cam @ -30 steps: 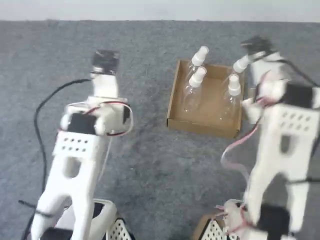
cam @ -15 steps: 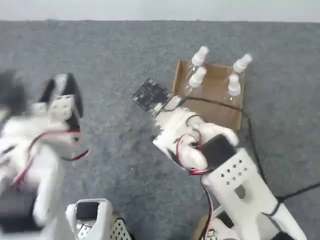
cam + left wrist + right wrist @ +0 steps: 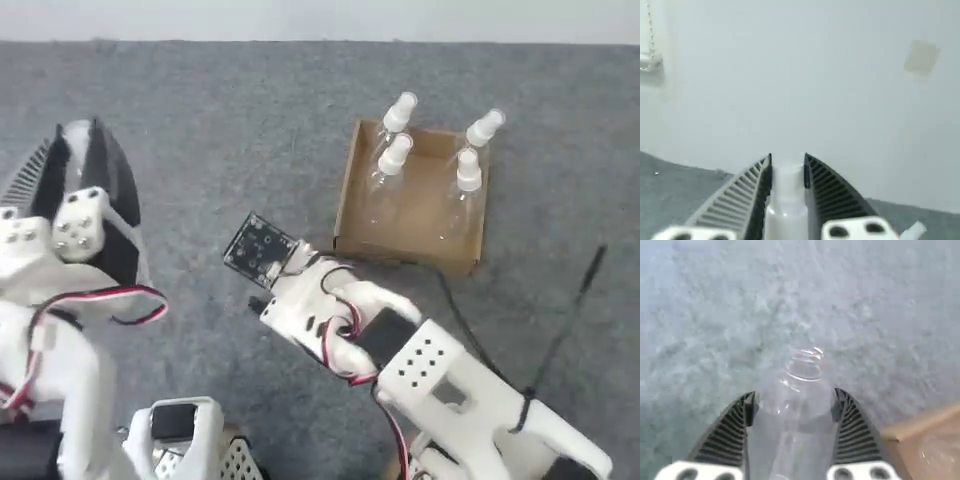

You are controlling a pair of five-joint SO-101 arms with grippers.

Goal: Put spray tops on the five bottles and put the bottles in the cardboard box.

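Showing right gripper (image 3: 795, 396) clamped on clear plastic bottle (image 3: 799, 407), threaded neck bare, above grey carpet (image 3: 715, 315) near brown cardboard box (image 3: 400, 250); left gripper (image 3: 787, 159) clamped on white spray top (image 3: 786, 197), aimed at pale wall (image 3: 800, 75). Risks cross-threading or a dropped top through tilted, off-centre mating.

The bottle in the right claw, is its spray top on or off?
Off. The bottle in the right gripper ends in a bare threaded neck. The left gripper holds a spray top.
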